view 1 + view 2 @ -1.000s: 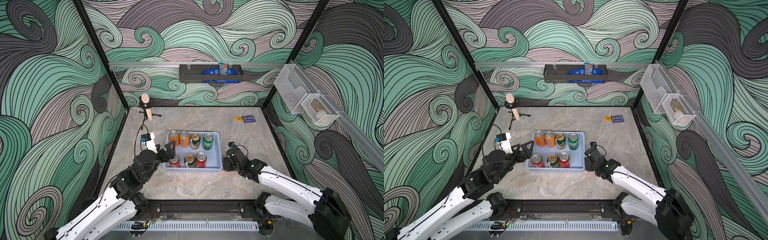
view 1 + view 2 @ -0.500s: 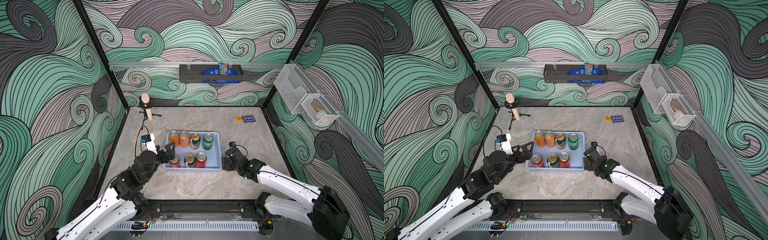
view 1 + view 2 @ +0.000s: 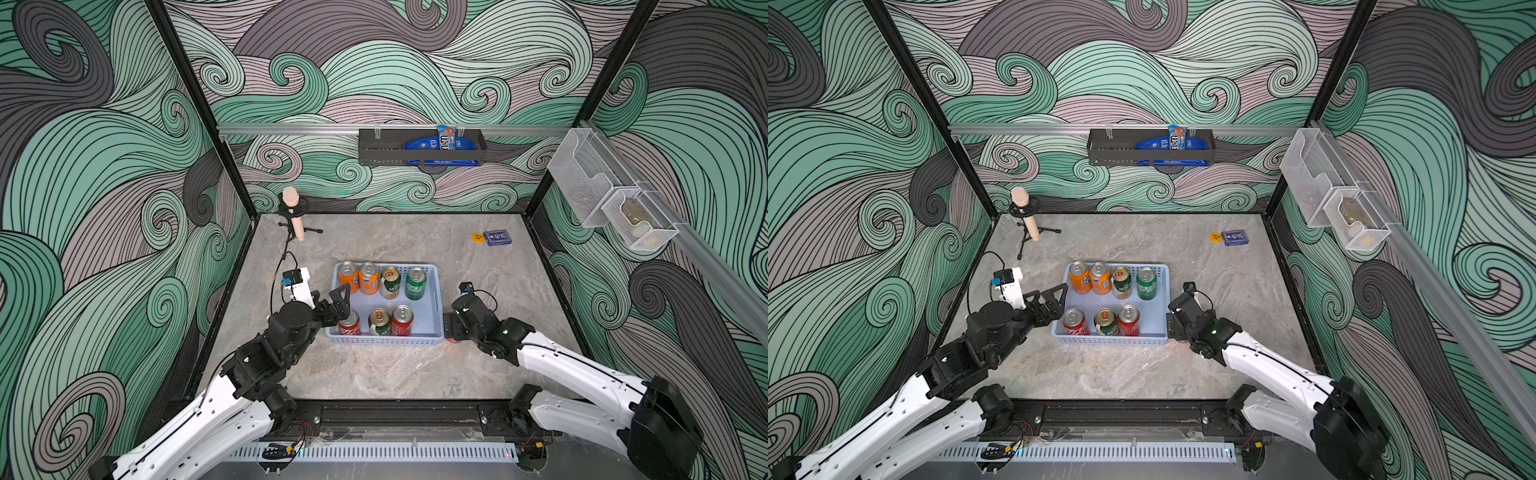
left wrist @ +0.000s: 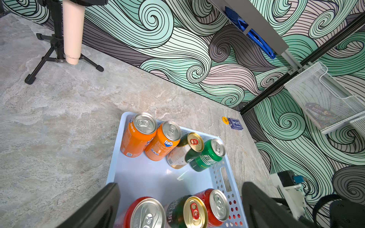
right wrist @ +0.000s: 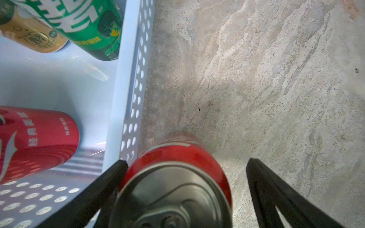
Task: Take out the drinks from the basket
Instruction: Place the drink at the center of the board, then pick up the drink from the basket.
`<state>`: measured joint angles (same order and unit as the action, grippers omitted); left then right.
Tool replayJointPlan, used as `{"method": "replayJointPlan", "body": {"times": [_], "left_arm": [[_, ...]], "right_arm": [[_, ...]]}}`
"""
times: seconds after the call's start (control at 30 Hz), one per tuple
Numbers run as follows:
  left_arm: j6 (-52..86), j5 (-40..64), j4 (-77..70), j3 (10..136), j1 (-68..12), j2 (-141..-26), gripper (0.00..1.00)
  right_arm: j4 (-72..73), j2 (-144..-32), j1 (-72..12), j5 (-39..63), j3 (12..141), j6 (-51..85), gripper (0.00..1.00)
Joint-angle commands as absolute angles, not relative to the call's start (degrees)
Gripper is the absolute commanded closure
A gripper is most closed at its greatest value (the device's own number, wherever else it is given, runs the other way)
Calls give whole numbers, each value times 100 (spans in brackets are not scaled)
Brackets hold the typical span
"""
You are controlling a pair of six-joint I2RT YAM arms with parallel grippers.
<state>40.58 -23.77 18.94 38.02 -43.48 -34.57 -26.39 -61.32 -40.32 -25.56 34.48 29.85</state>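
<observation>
The light-blue basket (image 3: 384,340) (image 3: 1113,340) stands mid-table with several drinks in it. Its back row has two orange cans (image 3: 348,277) (image 3: 369,277), a green-and-cream can (image 3: 390,282) and a green can (image 3: 415,283). In front stand a red can (image 4: 146,213), a gold-topped can (image 4: 194,211) and another red can (image 4: 217,205). My left gripper (image 3: 330,301) (image 4: 180,186) hovers open over the basket's front-left corner. One more red can (image 5: 177,163) stands on the table outside the basket's right wall, between the jaws of my open right gripper (image 3: 451,330) (image 5: 186,162); one finger is clear of it.
A microphone on a small tripod (image 3: 293,212) stands at the back left. A blue card box (image 3: 497,238) with a yellow disc (image 3: 478,237) lies at the back right. A black rack (image 3: 419,147) hangs on the back wall, white mesh bins (image 3: 611,208) on the right wall.
My right gripper's jaws have spread apart from the red can, which now stands free on the table beside the basket. The left arm has barely moved.
</observation>
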Motion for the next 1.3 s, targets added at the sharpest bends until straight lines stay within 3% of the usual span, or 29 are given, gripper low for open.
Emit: {"method": "replayJointPlan", "body": {"times": [0.0, 0.67, 0.9, 1.03, 1.27], "left_arm": [[4007, -2371, 2026, 4014, -4342, -3544, 1], [3915, -2239, 1987, 4049, -4272, -3631, 1], [3685, -1838, 1920, 4316, -3995, -4249, 1], [3508, -1246, 1821, 4638, -3665, -4681, 1], [3198, 800, 1386, 4749, -2481, -5185, 1]], "right_arm": [[-2292, -6060, -4131, -2277, 3789, 2938, 5], [-2492, -6084, -3774, -2348, 4605, 2544, 0], [-2505, -6530, -3556, -1566, 5397, 2073, 3], [-2536, -7090, -3542, -1110, 5859, 1888, 5], [-2530, -7805, -3542, -641, 6364, 1797, 6]]}}
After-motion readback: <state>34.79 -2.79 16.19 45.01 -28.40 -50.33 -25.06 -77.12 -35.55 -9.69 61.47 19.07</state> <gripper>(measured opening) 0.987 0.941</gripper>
